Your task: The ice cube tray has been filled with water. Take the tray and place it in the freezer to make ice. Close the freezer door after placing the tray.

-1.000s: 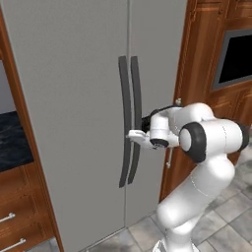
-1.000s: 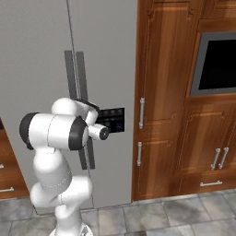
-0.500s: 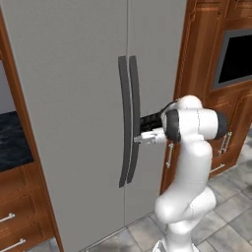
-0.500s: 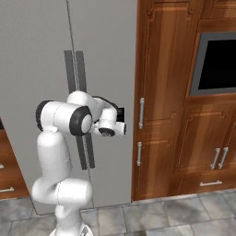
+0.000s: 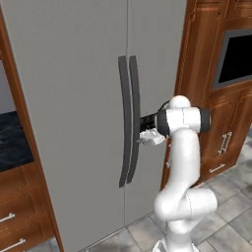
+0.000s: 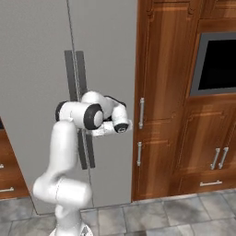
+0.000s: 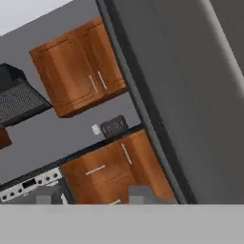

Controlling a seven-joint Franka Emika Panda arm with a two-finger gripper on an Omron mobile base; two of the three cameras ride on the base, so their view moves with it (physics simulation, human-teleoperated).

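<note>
1. Across most of the left base view stands the freezer (image 5: 74,98), a tall plain grey appliance with both doors shut; in the right base view it takes the left half of the frame (image 6: 106,46).
2. To the right of the centre seam in the left base view is the freezer door (image 5: 157,64), the narrower grey panel; its long dark curved handle (image 5: 134,118) runs down the middle of the frame, just beside the matching handle of the wider door (image 5: 124,123).
3. Right of the freezer in both base views are wood cabinets (image 6: 161,92) with slim metal pulls, and a dark oven window (image 6: 214,64) at the upper right.
4. At centre right of the left base view the white arm bends at its elbow and reaches left, level with the middle of the handles.
5. Just right of the freezer door's handle in the left base view sits the gripper (image 5: 146,131), dark at the wrist; it is close beside the handle, but whether it touches it I cannot tell.
6. How far the jaws stand apart cannot be told; no held object shows.
7. At the bottom of the hand view two blurred grey fingertips (image 7: 139,194) rise apart, before a rolled view of cabinets and the grey freezer side.
</note>
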